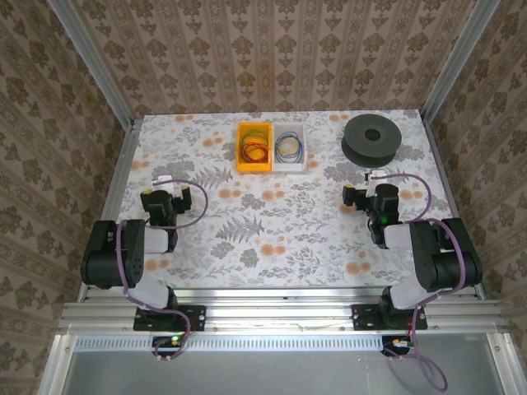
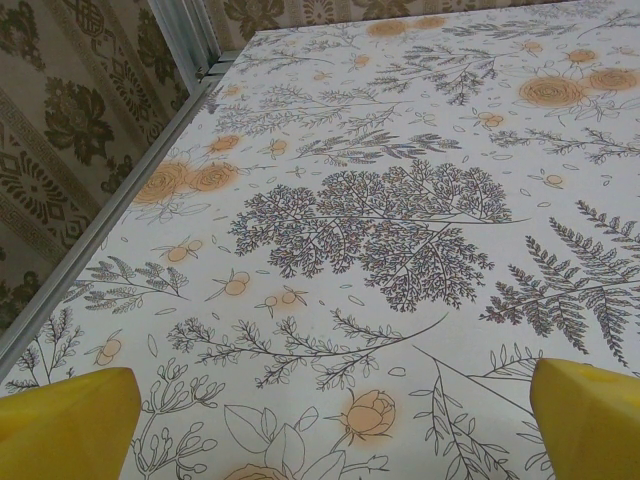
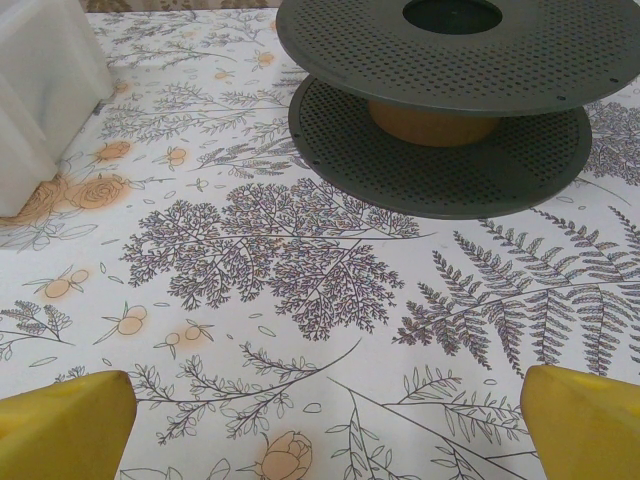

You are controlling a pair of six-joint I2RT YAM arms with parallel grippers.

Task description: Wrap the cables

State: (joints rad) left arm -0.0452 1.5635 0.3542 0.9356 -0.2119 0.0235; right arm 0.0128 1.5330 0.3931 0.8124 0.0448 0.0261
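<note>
While poised over the surface [image 1: 272, 222], spread wide, empty: left tool [image 2: 335, 425], right tool [image 3: 330, 425]; in white bin [image 1: 291, 168], blue cable [image 1: 289, 147]

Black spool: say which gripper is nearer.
Right. The right gripper sits just in front of the black spool; the left gripper is far off to its left.

Left bin [image 1: 254, 168] touches right bin [image 1: 290, 167], far centre of table [image 1: 288, 239]. Cables [image 1: 254, 151] lie in both. Spool [image 1: 372, 140] sits right of them.
</note>
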